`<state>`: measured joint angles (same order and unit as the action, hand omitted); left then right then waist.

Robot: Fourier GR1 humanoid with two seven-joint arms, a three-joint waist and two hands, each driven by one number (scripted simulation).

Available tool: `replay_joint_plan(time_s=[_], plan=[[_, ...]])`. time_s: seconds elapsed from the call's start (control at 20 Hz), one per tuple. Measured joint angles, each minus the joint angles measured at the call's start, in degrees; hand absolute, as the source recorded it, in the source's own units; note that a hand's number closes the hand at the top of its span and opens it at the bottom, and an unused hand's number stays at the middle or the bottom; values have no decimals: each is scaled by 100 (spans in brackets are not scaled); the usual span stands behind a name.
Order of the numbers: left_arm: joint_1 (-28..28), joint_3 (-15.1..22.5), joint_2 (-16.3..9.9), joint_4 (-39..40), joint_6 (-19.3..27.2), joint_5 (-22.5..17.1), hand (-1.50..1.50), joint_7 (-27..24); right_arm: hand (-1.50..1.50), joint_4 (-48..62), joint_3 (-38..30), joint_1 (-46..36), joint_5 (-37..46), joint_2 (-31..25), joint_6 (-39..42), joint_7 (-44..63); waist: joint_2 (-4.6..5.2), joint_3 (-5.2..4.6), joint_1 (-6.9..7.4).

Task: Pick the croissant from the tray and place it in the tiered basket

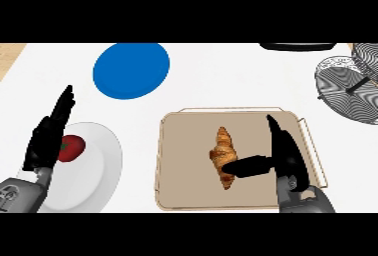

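Looking at the croissant (222, 154) lying mid-tray (181, 150), the right robot hand (284, 152) sits just beside it, fingers straight, thumb touching its lower half, nothing gripped yet. It's probably light and flaky, so I'd pinch the thick middle, not the tips. Left robot hand (46, 140) rests open by the plate (100, 170).

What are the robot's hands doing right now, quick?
Left hand: open, fingers straight, holding nothing, over the white plate.
Right hand: open, thumb touching the croissant, not gripping it yet.
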<state>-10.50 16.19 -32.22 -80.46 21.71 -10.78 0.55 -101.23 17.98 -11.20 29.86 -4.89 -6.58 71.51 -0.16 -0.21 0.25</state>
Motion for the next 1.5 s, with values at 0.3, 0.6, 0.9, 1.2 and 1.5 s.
replay_joint_plan(time_s=[0.3, 0.6, 0.9, 1.2, 1.5], plan=[[-33, -86, -17, -8, -68, 29, 0, 61, -150, 280, 44, -117, 544, 297, 310, -4, -4, 1, -28], [4, -106, 59, 13, -76, 113, 0, 51, -150, 340, -8, -226, 846, 411, 564, -8, -9, 3, -33], [86, -113, 148, 46, -114, 187, 0, -53, -150, 592, 10, -271, 801, 433, 612, -15, 0, 6, -11], [94, -184, 144, -46, -170, 203, 0, 18, -150, 739, 108, -173, 722, 435, 552, -17, -4, 9, -5], [72, -257, 194, -43, -246, 228, 0, 37, -150, 1005, 142, -270, 608, 435, 436, -19, 8, 13, 7]])
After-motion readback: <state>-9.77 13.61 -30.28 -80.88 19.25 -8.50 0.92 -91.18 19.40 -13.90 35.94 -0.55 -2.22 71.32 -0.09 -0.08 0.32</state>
